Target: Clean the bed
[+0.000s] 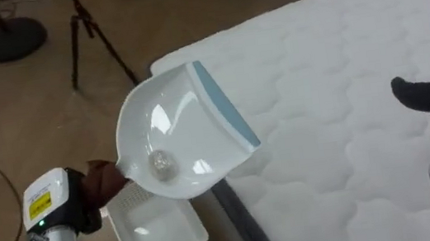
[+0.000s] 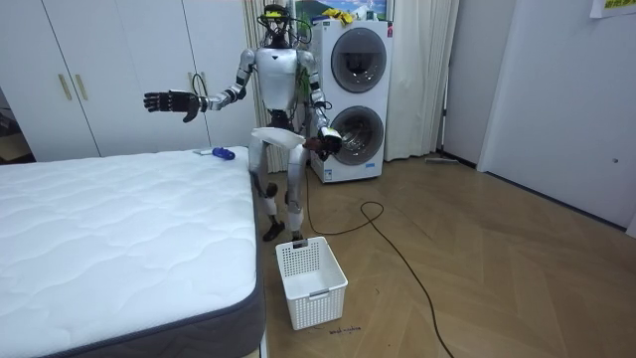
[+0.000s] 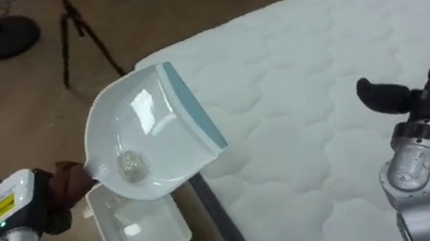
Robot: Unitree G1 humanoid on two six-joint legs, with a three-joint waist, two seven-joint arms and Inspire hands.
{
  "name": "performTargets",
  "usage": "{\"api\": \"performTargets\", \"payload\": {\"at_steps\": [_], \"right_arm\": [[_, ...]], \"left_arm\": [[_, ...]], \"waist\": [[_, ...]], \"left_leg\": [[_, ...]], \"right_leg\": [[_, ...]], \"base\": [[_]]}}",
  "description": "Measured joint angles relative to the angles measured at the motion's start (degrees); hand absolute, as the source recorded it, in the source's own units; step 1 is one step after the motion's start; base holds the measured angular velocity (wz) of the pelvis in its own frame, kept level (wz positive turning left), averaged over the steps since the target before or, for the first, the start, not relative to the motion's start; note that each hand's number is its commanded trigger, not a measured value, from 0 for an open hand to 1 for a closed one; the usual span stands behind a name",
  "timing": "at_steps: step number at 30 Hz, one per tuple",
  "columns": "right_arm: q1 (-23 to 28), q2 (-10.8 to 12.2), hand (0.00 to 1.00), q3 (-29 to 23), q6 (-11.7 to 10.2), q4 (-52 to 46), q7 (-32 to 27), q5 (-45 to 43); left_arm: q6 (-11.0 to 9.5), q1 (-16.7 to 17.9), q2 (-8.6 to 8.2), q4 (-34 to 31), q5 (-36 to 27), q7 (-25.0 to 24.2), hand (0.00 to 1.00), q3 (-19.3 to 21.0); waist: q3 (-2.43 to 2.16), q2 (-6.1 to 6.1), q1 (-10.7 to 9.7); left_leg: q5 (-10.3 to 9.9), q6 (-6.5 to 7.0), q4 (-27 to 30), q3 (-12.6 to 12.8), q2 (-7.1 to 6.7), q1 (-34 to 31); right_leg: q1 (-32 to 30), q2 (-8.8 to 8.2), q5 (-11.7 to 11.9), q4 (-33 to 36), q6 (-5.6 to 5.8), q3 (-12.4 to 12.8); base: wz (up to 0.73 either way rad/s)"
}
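On the room view I have a white wardrobe (image 2: 99, 80) with long pale handles at ten o'clock. At twelve o'clock two white front-loading machines (image 2: 356, 99) stand stacked one on the other. A pale curtain (image 2: 422, 80) hangs just beside them at one o'clock, and a plain white wall (image 2: 566, 99) runs across two to three o'clock. Light brown wood floor (image 2: 497, 268) spreads over four to six. The bed (image 2: 109, 229), with a white quilted top and a dark grey side, takes up seven to nine. Looking down through the head camera, I see a black tripod (image 1: 90, 37) at eleven o'clock and a round black stand base (image 1: 11, 39) at ten, both on that floor. The light is even.
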Motion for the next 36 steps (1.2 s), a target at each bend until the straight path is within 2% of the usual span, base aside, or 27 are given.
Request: {"api": "performTargets", "payload": {"at_steps": [1, 2, 3, 4, 5, 6, 7, 9, 11, 12, 16, 19, 20, 21, 23, 24, 25, 26, 28, 29, 32, 33, 34, 35, 36], "right_arm": [[0.1, 0.0, 0.0, 0.0, 0.1, 0.0, 1.0, 1.0], [0.0, 0.0, 0.0, -0.3, 0.1, -0.4, 2.0, 1.3], [0.2, 0.2, 0.0, -0.2, 0.1, -0.4, 2.4, 1.9], [1.0, 1.0, 0.0, -0.2, 0.2, -0.4, 3.2, 3.0], [1.6, 1.4, 0.0, -0.3, 0.2, -0.4, 3.5, 3.1], [1.7, 1.5, 0.0, -0.5, 0.1, -0.3, 3.4, 3.2], [1.7, 1.5, 0.0, -0.5, 0.0, -0.2, 3.3, 3.2], [1.7, 2.0, 0.0, -0.4, -0.7, -0.2, 3.1, 3.1], [1.6, 2.1, 0.0, 0.0, -1.1, -0.2, 3.3, 3.1], [1.6, 2.2, 0.0, 0.0, -1.1, -0.2, 3.5, 3.1], [2.1, 2.4, 0.0, 0.8, -0.9, -0.1, 4.7, 3.9], [2.1, 2.4, 0.0, 0.9, -0.8, 0.6, 5.4, 4.8], [2.2, 2.4, 0.0, 1.0, -0.8, 0.7, 5.9, 4.8], [2.3, 2.4, 0.0, 1.0, -0.8, 0.8, 6.2, 4.8], [2.5, 2.4, 0.0, 1.1, -0.8, 2.0, 7.1, 4.9], [2.6, 2.4, 0.0, 1.1, -0.8, 2.2, 7.3, 4.9], [2.5, 2.4, 0.0, 1.1, -0.8, 2.1, 7.7, 4.9], [2.6, 2.4, 0.0, 1.1, -0.8, 2.1, 8.3, 4.9], [2.9, 2.4, 0.0, 1.1, -0.8, 2.1, 9.0, 4.9], [2.9, 2.4, 0.0, 1.0, -0.9, 2.1, 9.0, 4.8], [2.9, 2.4, 0.0, 1.0, -0.9, 2.1, 9.2, 4.9], [2.9, 2.4, 0.0, 1.0, -0.9, 2.1, 9.3, 4.9], [2.8, 2.3, 0.0, 1.0, -0.9, 2.0, 9.7, 4.9], [2.8, 2.0, 0.0, 1.0, -0.9, 2.0, 10.1, 4.8], [2.8, 2.0, 0.0, 1.0, -0.9, 2.0, 10.6, 4.8]], "left_arm": [[0.0, 0.1, 0.05, -0.1, 0.1, 0.0, 1.0, 0.0], [0.0, -0.2, 0.12, -0.7, 0.2, 0.0, 1.0, 0.1], [-0.2, -0.4, 0.3, -0.7, 0.2, 0.0, 1.0, 0.0], [-0.2, -0.6, 0.62, -0.7, 0.2, -0.1, 1.0, 0.0], [0.0, -0.6, 0.59, -0.8, 0.2, -0.2, 1.0, -0.2], [0.1, -0.5, 0.37, -0.8, 0.1, -0.2, 1.0, -0.7], [0.1, -0.5, 0.37, -0.8, 0.1, -0.2, 1.0, -0.9], [0.1, -0.5, 0.41, -1.9, 0.1, -0.2, 1.0, -1.1], [0.1, -0.5, 0.52, -2.5, -0.1, -0.2, 1.0, -1.1], [0.1, -0.5, 0.68, -2.8, -0.1, -0.2, 1.0, -1.1], [0.1, -0.5, 0.96, -3.2, 0.0, -1.4, 1.0, -0.6], [0.1, -0.5, 0.94, -3.2, -0.1, -2.5, 1.0, -0.8], [0.1, -0.5, 0.94, -3.1, 0.0, -2.8, 1.0, -0.8], [0.0, -0.5, 0.94, -3.2, 0.0, -3.1, 1.0, -0.8], [-0.4, -0.5, 1.17, -3.2, -0.8, -4.0, 1.0, -1.0], [-0.4, -0.5, 1.2, -3.2, -1.5, -4.1, 1.0, -1.2], [-0.4, -0.6, 1.17, -3.2, -1.8, -4.1, 1.0, -1.3], [-0.5, -0.8, 1.31, -3.3, -1.8, -4.2, 1.0, -1.6], [-0.5, -0.8, 2.14, -3.3, -1.6, -5.0, 1.0, -2.1], [-0.5, -0.8, 2.62, -3.3, -1.2, -5.3, 1.0, -2.0], [-0.5, -1.3, 3.37, -3.2, -1.1, -5.3, 1.0, -2.0], [-0.5, -1.3, 3.43, -3.2, -1.1, -5.3, 1.0, -2.0], [-0.5, -1.6, 3.6, -3.2, -1.1, -5.4, 1.0, -1.9], [-0.7, -2.4, 3.81, -3.2, -1.1, -5.9, 1.0, -2.0], [-0.7, -2.9, 4.15, -3.2, -1.1, -6.1, 1.0, -2.2]], "waist": [[-0.03, 0.05, -0.6], [-0.09, 0.85, -1.6], [-0.07, 0.7, -2.4], [-0.02, -1.06, -3.9], [-0.24, -2.06, -4.9], [-0.22, -2.15, -4.6], [-0.17, -2.04, -4.3], [-0.13, -1.65, -3.0], [-0.6, -1.1, -2.4], [-0.51, -0.86, -2.2], [-0.53, -0.47, -0.4], [-0.29, -0.16, 0.3], [-0.02, 0.03, 0.3], [0.06, 0.16, 0.1], [0.22, 0.48, -0.7], [0.41, 0.89, -1.0], [0.27, 0.86, -1.5], [0.37, 1.08, -1.9], [0.33, 0.83, -3.0], [0.15, 0.46, -3.1], [0.01, 0.11, -3.5], [-0.02, 0.12, -3.6], [-0.06, 0.11, -4.5], [-0.03, 0.51, -5.3], [-0.02, 0.52, -5.6]], "left_leg": [[-3.8, -2.29, 3.3, 2.0, 2.5, 0.8], [-6.4, -3.38, 2.9, 3.7, 3.53, 0.2], [-6.8, -1.28, 2.4, 3.3, 2.59, 0.1], [-5.8, 0.69, 1.1, 1.2, -0.37, 0.2], [-4.8, 1.74, -0.9, -0.4, -2.32, 0.6], [-3.9, 2.52, -2.5, -1.1, -3.24, 1.4], [-3.5, 2.78, -3.3, -1.2, -3.4, 1.9], [-2.5, 3.85, -5.3, -2.5, -4.7, 3.3], [-2.2, 4.25, -6.1, -3.3, -5.27, 3.4], [-2.0, 4.33, -6.2, -3.6, -5.44, 3.5], [-1.9, 4.74, -7.0, -4.4, -6.87, 3.9], [-2.2, 5.16, -7.1, -5.2, -7.29, 4.8], [-2.3, 5.35, -7.1, -5.9, -7.81, 5.5], [-2.4, 5.55, -7.0, -6.4, -8.13, 6.0], [-3.6, 6.01, -5.9, -9.1, -9.31, 7.9], [-3.7, 6.15, -5.6, -10.1, -9.53, 8.0], [-3.7, 6.23, -5.6, -11.5, -9.73, 7.9], [-3.5, 6.04, -5.7, -13.2, -9.75, 7.9], [-3.0, 5.92, -5.9, -15.2, -9.93, 8.1], [-3.1, 5.77, -5.9, -16.2, -10.37, 8.1], [-3.9, 5.27, -5.7, -18.5, -11.47, 8.0], [-4.2, 5.13, -5.6, -18.3, -11.51, 8.0], [-4.8, 4.9, -5.5, -15.3, -10.87, 7.5], [-5.4, 4.92, -5.9, -8.1, -8.47, 6.8], [-5.7, 4.96, -6.3, -5.3, -7.36, 6.8]], "right_leg": [[-0.3, -2.36, -1.0, 2.3, 1.45, -4.0], [-0.9, -4.3, -2.1, 6.7, 2.59, -6.8], [-1.4, -4.74, -2.9, 8.1, 2.98, -7.2], [-2.9, -5.31, -3.7, 9.4, 2.39, -5.0], [-3.9, -4.88, -3.7, 9.4, 2.26, -1.9], [-4.6, -4.23, -3.4, 8.6, 2.27, -0.3], [-4.7, -3.68, -2.9, 7.8, 2.18, 0.2], [-5.0, -2.51, 0.7, 5.7, 1.8, 0.5], [-4.5, -2.1, 1.6, 5.0, 1.99, 0.6], [-4.3, -2.1, 1.7, 4.7, 2.04, 0.6], [-4.1, -3.43, 0.9, 5.9, 2.94, 0.4], [-4.7, -4.51, 0.6, 10.2, 2.95, 0.6], [-5.1, -5.17, 0.6, 13.2, 2.94, 1.3], [-5.3, -5.44, 0.6, 14.9, 2.93, 2.1], [-7.2, -6.11, 1.0, 22.1, 2.73, 5.3], [-7.9, -5.89, 0.8, 23.1, 2.72, 6.3], [-9.9, -4.66, -0.1, 23.8, 2.75, 8.9], [-12.2, -3.33, -0.9, 22.7, 2.52, 10.8], [-14.9, -1.68, -0.8, 18.8, 2.35, 12.6], [-16.8, -0.9, -0.2, 15.4, 1.89, 13.5], [-18.4, 0.66, 4.9, 6.3, 0.53, 15.2], [-18.3, 0.82, 6.1, 6.0, 0.26, 15.6], [-17.6, 0.56, 8.9, 5.7, 0.43, 15.7], [-17.7, 0.32, 9.2, 6.6, 0.28, 14.2], [-17.8, 0.41, 8.7, 6.9, 0.13, 13.9]], "base": [[0.59], [0.81], [1.05], [1.15], [1.09], [0.73], [0.41], [0.41], [0.34], [0.31], [0.17], [0.18], [0.28], [0.41], [0.51], [0.61], [0.68], [0.67], [0.74], [0.75], [0.5], [0.67], [0.87], [0.89], [0.62]]}}
